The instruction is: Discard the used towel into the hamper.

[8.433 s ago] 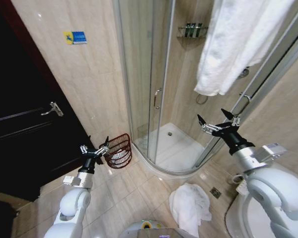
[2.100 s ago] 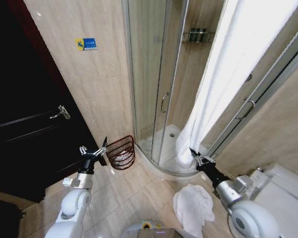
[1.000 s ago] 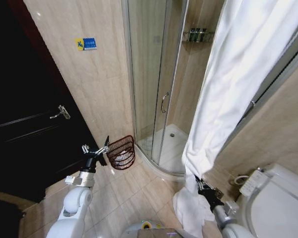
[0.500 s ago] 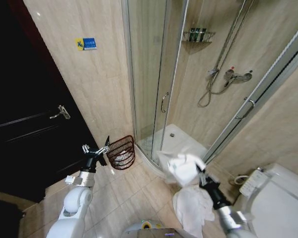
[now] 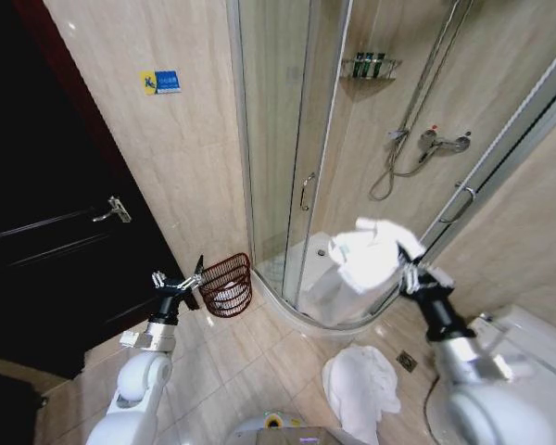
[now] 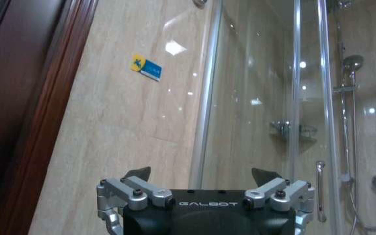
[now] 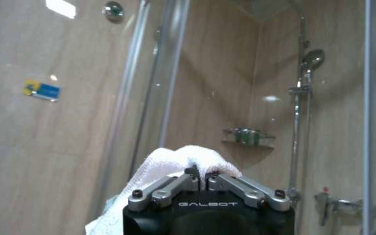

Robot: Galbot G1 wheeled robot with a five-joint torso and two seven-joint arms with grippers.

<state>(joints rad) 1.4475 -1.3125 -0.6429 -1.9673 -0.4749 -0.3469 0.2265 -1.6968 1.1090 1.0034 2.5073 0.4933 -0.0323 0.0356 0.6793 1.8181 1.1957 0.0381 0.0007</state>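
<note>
Shower enclosure (image 5: 287, 167) glass stands at the back of the tiled bathroom, a dark door (image 5: 46, 269) to its left and a toilet at the lower right edge. On the floor in front of the robot lies a heap of white cloth (image 5: 357, 387). Next in size is the towel (image 5: 361, 269), lifted clear of the floor and hanging in a bunched drape before the shower's curved sill, with the right hand (image 5: 410, 276) clamped on its upper edge; in the right wrist view its fingers are pinched together on a fold of terry. The hamper (image 5: 224, 284) sits on the floor against the wall between door and shower, well apart from the towel and to the robot's left, with something pale inside it. The left hand (image 5: 179, 281) hovers just beside the hamper's rim with its fingers spread apart, holding nothing.

By my reading, the grasp is made and the carry is the step in hand. The next move calls for swinging the towel leftward across the floor until it hangs over the hamper's open top, low enough that the trailing cloth falls inside.
</note>
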